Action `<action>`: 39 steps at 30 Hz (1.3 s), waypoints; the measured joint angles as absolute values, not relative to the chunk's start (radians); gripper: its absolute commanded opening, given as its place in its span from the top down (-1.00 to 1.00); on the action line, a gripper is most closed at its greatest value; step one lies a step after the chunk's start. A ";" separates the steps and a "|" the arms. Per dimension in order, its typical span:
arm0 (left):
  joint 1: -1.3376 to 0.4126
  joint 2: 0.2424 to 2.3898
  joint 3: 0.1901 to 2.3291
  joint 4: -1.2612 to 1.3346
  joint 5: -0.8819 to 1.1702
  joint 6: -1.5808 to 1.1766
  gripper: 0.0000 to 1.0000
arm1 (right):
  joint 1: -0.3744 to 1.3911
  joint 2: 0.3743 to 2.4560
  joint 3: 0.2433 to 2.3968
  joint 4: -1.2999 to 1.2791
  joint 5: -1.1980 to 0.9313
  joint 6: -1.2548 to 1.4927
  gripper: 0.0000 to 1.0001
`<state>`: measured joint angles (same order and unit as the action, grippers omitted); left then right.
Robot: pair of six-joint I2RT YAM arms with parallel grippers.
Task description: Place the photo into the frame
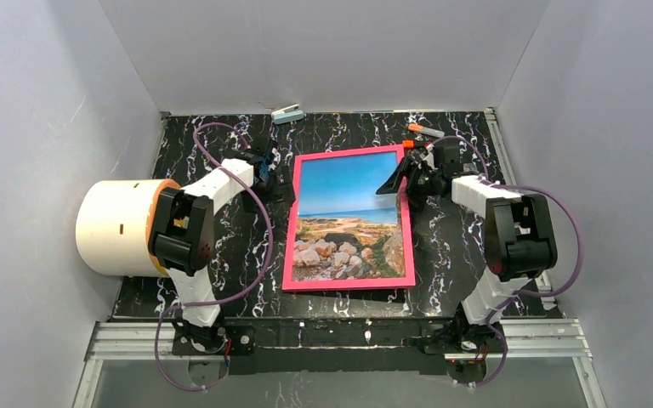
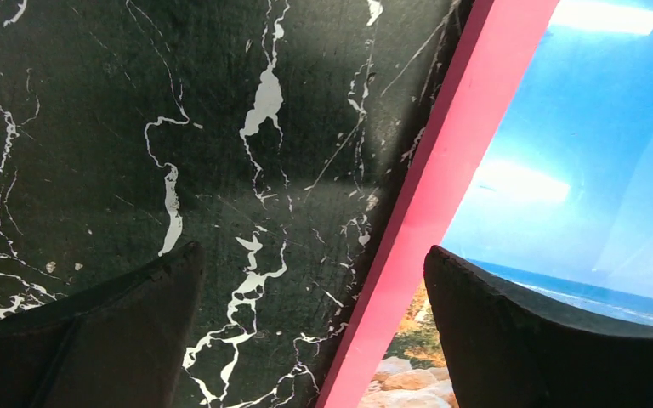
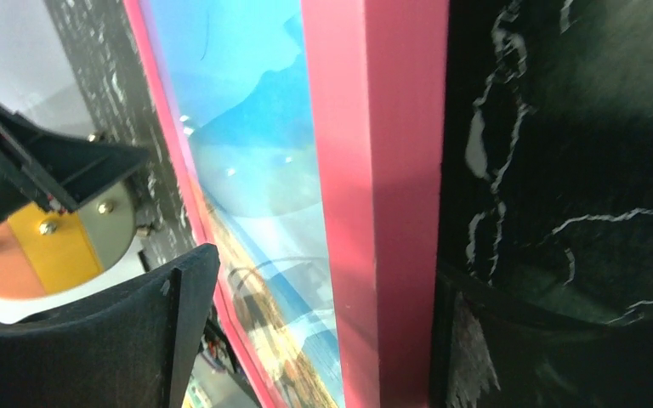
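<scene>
The photo (image 1: 349,217) looks seated in the frame (image 1: 349,283); the left hand (image 2: 310,280) and right hand (image 3: 323,272), both spread, probably need only lift clear.

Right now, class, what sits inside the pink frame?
The photo of sky, sea and rocks fills the frame, picture side up. Whatever lies beneath the photo is covered.

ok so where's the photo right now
In the top view the photo lies inside the pink frame, tilted with its right side off the table, between the left gripper and the right gripper.
</scene>
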<state>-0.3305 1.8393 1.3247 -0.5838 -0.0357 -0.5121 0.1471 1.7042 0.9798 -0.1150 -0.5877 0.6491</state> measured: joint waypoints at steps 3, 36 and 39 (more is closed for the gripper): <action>-0.331 1.846 1.314 -0.581 -0.035 -0.508 -0.96 | 0.150 1.738 1.027 -0.148 -0.529 0.642 -0.81; -0.330 1.797 1.350 -0.627 -0.025 -0.502 -0.97 | 0.156 1.765 1.210 -0.510 -0.204 0.625 -0.70; -0.330 1.717 1.404 -0.670 -0.072 -0.503 -0.97 | 0.157 1.654 1.243 -0.564 -0.095 0.626 -0.71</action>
